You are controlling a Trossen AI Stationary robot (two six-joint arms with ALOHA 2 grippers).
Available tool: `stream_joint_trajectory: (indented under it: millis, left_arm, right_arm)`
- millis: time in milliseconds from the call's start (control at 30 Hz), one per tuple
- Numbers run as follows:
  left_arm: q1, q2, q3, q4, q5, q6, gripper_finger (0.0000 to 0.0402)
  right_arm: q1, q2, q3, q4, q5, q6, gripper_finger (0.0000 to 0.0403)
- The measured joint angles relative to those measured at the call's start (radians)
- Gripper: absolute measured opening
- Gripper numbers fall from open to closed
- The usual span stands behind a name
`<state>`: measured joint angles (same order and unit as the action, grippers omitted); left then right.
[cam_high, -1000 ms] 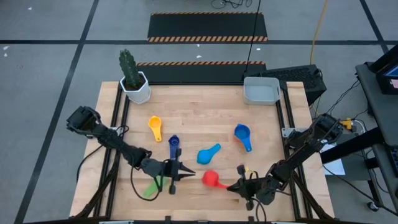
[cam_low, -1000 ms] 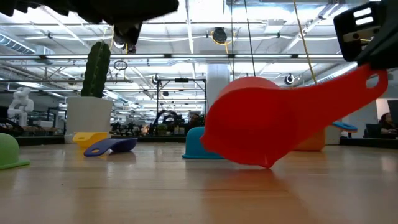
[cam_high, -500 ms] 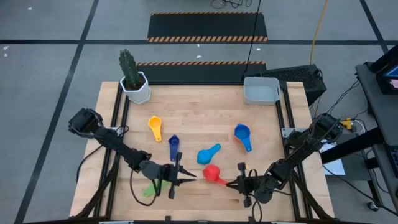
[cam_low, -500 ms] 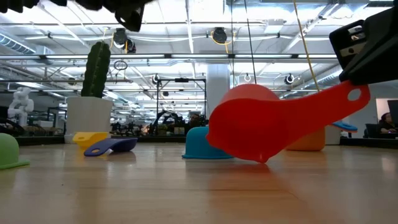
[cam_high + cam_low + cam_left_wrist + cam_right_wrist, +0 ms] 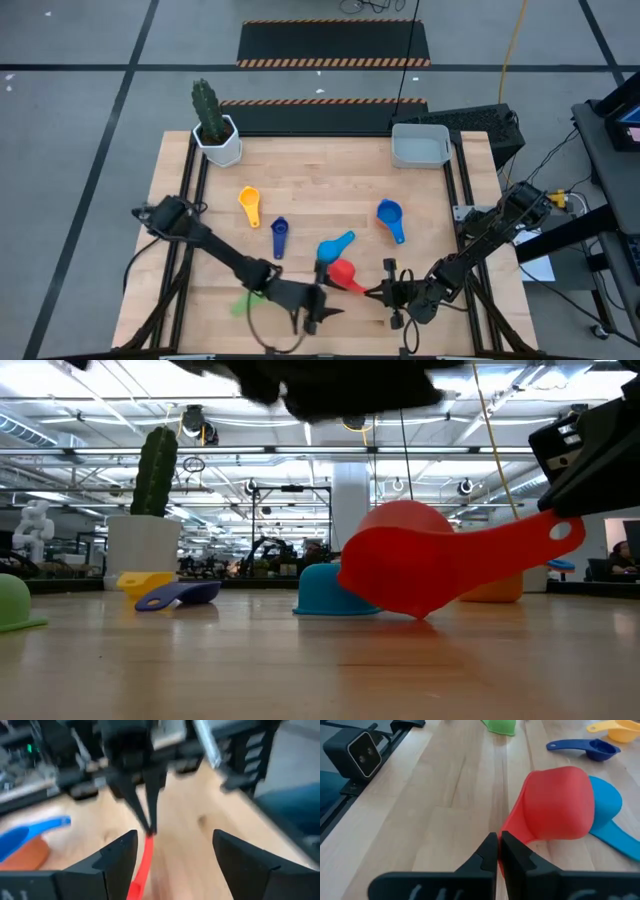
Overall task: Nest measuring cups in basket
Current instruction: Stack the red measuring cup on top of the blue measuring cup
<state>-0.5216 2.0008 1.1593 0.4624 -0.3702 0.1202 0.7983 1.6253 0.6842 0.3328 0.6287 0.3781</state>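
The red cup (image 5: 343, 272) hangs tilted in my shut right gripper (image 5: 377, 293) near the table's near edge, close to the light blue cup (image 5: 335, 245). My left gripper (image 5: 325, 298) is open and faces my right gripper, its fingers (image 5: 122, 850) apart on either side of the red handle without touching it. The dark blue cup (image 5: 280, 237), yellow cup (image 5: 249, 205), blue cup (image 5: 390, 218) and green cup (image 5: 240, 303) lie on the table. The orange cup (image 5: 497, 588) shows behind the red one. The grey basket (image 5: 420, 146) stands at the far right corner. My right gripper pinches the red cup's handle (image 5: 510, 831) between its two fingers, near the handle's free end (image 5: 562, 530). The fingers come nearly level from the table's right side, along the handle. The cup is tilted, bowl end low (image 5: 420, 612), domed side up; whether it touches the table I cannot tell.
A white hexagonal pot with a cactus (image 5: 215, 135) stands at the far left corner. My left arm (image 5: 215, 250) slants across the near left part of the table, over the green cup. Bare wood lies between the cups and the basket.
My left gripper has swung toward the table's right and near edges, from beside the dark blue cup to just left of the red cup. My right gripper has carried the red cup slightly toward the far edge, nearer the light blue cup.
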Motion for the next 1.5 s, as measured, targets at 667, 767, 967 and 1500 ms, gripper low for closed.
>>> stream_joint_trajectory:
  millis: [667,767,967,1500]
  left_arm:
    - [0.064,0.129,0.186,-0.338,0.007,-0.012,0.0163]
    - [0.069,0.133,0.186,-0.334,0.011,0.012,0.0134]
    - [0.073,0.136,0.186,-0.330,0.003,0.048,0.0039]
    - [0.081,0.070,0.184,-0.406,0.010,-0.083,0.0006]
  right_arm:
    - [-0.022,0.000,-0.001,0.057,0.000,0.003,0.0000]
    - [-0.021,0.000,-0.001,0.064,0.001,0.003,0.0000]
    - [-0.021,0.000,-0.001,0.076,-0.003,0.000,0.0000]
    - [-0.020,-0.094,-0.001,0.037,0.014,0.093,0.0061]
